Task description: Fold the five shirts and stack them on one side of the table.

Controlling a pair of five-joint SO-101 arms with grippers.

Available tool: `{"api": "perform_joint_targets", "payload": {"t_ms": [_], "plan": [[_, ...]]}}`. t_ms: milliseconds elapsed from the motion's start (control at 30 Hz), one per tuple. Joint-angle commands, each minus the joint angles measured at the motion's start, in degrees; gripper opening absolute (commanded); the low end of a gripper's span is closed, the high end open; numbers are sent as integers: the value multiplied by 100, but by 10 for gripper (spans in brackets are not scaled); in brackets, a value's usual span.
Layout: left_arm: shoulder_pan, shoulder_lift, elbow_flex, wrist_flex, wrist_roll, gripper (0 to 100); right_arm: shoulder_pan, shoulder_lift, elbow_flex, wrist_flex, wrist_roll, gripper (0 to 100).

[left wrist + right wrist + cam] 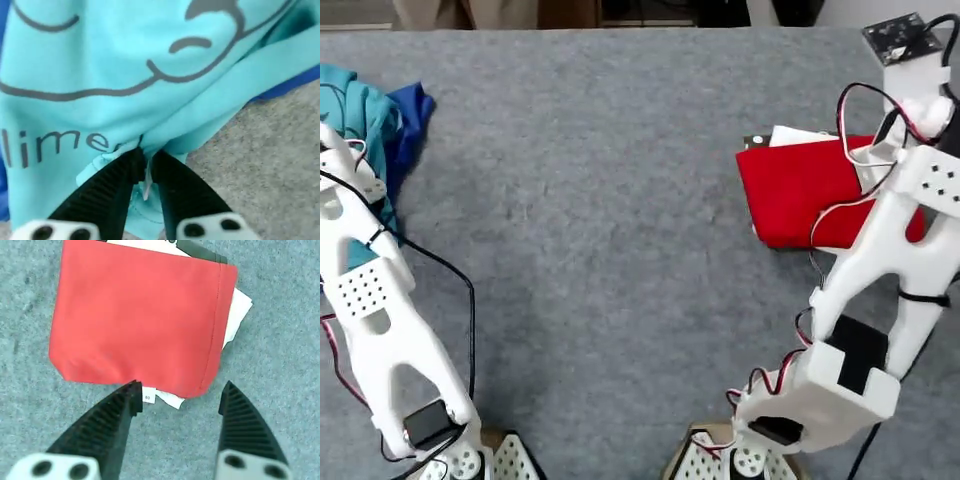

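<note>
A teal shirt [360, 110] with grey print lies crumpled at the far left of the table, on top of a blue shirt [412, 110]. My left gripper [145, 162] is shut on a fold of the teal shirt [150, 65]; a strip of the blue shirt [295, 82] shows beside it. At the far right a folded red shirt [790, 185] tops a stack, with a white shirt [798, 135] and a black one [756, 141] peeking out beneath. My right gripper [182, 390] hangs open well above the edge of the red shirt [135, 320].
Grey felt [600, 250] covers the table, and its wide middle lies bare between the two piles. The left arm [370, 300] runs along the left edge. The right arm [880, 250] and its cables cover the right part of the red stack.
</note>
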Motion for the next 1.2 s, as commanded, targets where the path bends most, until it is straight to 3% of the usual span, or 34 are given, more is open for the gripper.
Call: {"api": "perform_joint_targets", "payload": {"t_ms": [0, 133, 333, 600, 833, 933, 1067, 1167], "plan": [[105, -655, -396, 79, -26, 18, 4, -330, 136, 105, -70, 253], [475, -1508, 70, 88, -26, 18, 4, -760, 602, 105, -70, 253], [1503, -3459, 2400, 88, -26, 18, 4, -1701, 1508, 105, -44, 253], [3657, -7442, 7112, 44, -79, 18, 251, -2220, 2193, 105, -26, 253], [5873, -11169, 10470, -316, -1160, 18, 541, -2237, 2202, 70, 457, 253], [6523, -12549, 11473, -571, -1371, 18, 523, -2229, 2202, 70, 651, 253], [6418, -13903, 11921, -519, -1327, 53, 488, -2211, 2308, 70, 905, 253], [5802, -14343, 11807, -211, -870, 209, 409, -2211, 2659, 70, 1116, 253]]}}
